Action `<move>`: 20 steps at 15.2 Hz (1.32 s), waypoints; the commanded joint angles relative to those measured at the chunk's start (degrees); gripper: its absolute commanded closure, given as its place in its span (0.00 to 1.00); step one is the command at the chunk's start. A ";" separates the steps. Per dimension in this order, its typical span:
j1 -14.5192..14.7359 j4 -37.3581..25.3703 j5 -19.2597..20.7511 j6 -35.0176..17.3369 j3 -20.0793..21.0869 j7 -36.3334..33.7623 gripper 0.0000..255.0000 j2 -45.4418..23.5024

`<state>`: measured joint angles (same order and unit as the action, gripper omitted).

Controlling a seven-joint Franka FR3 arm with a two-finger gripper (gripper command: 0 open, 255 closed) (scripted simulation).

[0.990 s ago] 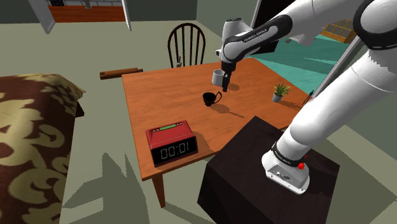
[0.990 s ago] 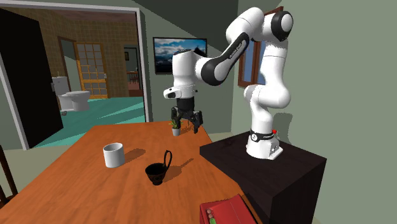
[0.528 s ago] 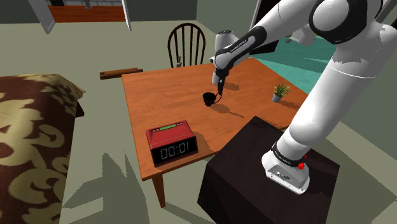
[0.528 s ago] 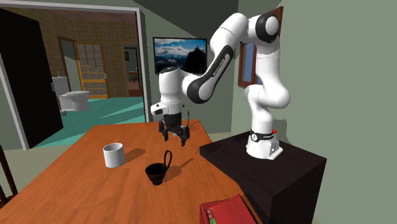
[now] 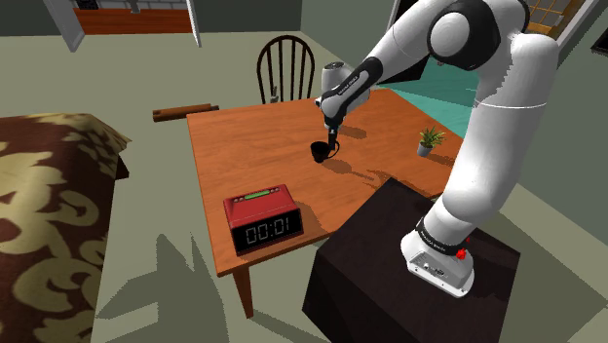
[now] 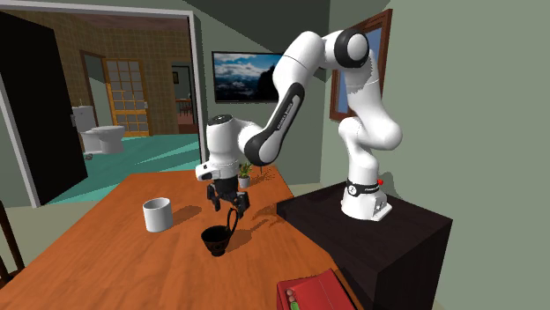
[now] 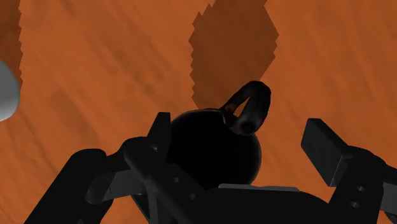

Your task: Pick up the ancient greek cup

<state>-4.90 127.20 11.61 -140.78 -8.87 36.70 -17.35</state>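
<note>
Where the brown wooden table (image 5: 244,146) is seen from the shoulder view, a black cup (image 5: 320,150) with a tall loop handle is found standing upright near the table's middle. A red alarm clock (image 5: 263,219) is set at the table's near edge, well apart from the cup. A small potted plant (image 5: 427,141) is placed toward the shoulder view's right, close to the dark stand (image 5: 370,263), and a dark spindle-back chair (image 5: 285,66) is drawn up at the far side. In the second exterior view a white mug (image 6: 157,214) is noted near the cup (image 6: 214,239), on that view's left, apart from it. Nothing is seen between the gripper (image 6: 229,208) and the cup. The gripper (image 5: 330,134) is held just above the cup, pointing down. In the wrist view the gripper (image 7: 242,143) is seen with its jaws spread wide. The cup (image 7: 213,149) is framed between the fingers (image 7: 324,146), its handle rising in the gap. One finger is overlapped with the cup's rounded body, and contact cannot be told there. The other finger is kept clear of the cup. Nothing is clasped.
</note>
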 commanded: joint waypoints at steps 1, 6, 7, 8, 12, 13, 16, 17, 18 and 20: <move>-0.05 -0.14 0.04 -1.30 0.01 -0.15 0.00 -1.42; -0.13 -0.21 0.09 -3.60 0.03 -0.52 0.00 -3.81; -0.13 -0.11 0.11 -3.57 0.02 -0.51 1.00 -3.68; -0.13 -0.15 0.10 -3.56 0.03 -0.51 1.00 -3.72; -0.13 -0.16 0.10 -3.55 0.02 -0.50 1.00 -3.72; -0.13 -0.17 0.10 -3.55 0.03 -0.50 1.00 -3.72; -0.13 -0.22 0.09 -3.59 0.03 -0.52 1.00 -3.81; -0.11 -0.17 0.08 -2.96 0.03 -0.42 1.00 -3.13; -0.09 -0.14 0.06 -2.32 0.02 -0.31 1.00 -2.45; -0.04 -0.14 0.03 -1.02 0.02 -0.11 1.00 -1.14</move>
<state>-4.94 127.22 11.69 -142.55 -8.86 36.43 -19.10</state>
